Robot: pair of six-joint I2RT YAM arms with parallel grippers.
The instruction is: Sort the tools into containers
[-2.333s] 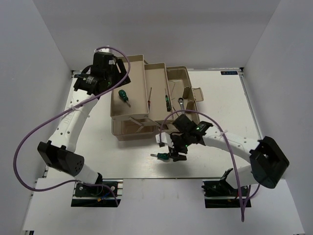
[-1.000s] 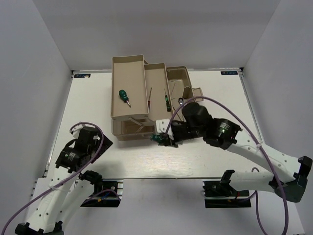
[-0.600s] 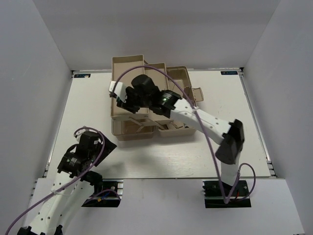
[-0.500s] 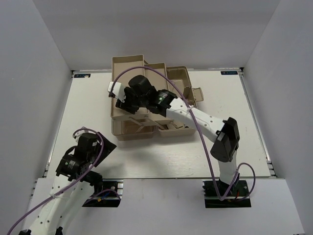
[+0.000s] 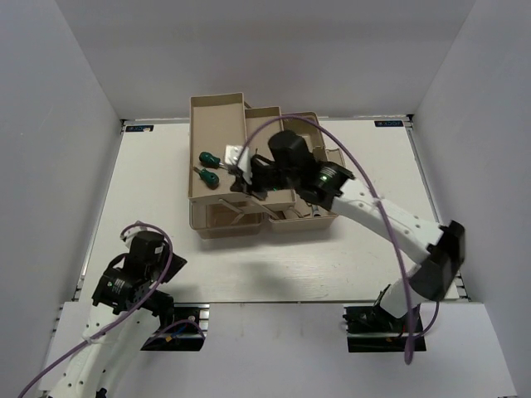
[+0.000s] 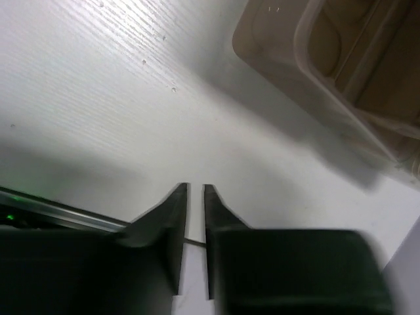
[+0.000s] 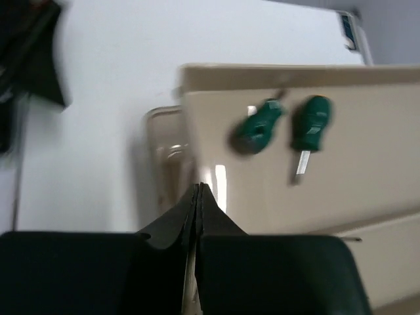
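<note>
The beige toolbox [image 5: 217, 112] stands open at the back middle of the table. Two green-handled screwdrivers [image 5: 209, 157] [image 5: 204, 175] lie side by side in its left tray, and the right wrist view shows them too [image 7: 259, 125] [image 7: 310, 130]. My right gripper [image 5: 241, 184] [image 7: 198, 188] hovers over the front end of that tray, shut and empty. The right arm hides the middle tray. My left gripper [image 5: 143, 255] [image 6: 195, 187] is low at the near left over bare table, its jaws nearly touching with nothing between them. The other tools are mostly hidden.
The toolbox base [image 6: 341, 72] shows at the top right of the left wrist view. The right arm's purple cable [image 5: 365, 199] arcs over the box. White walls enclose the table [image 5: 274, 265].
The right gripper carried a green screwdriver from in front of the box to the left tray, left it beside the first, and shut. The left gripper closed and moved down to the near left.
</note>
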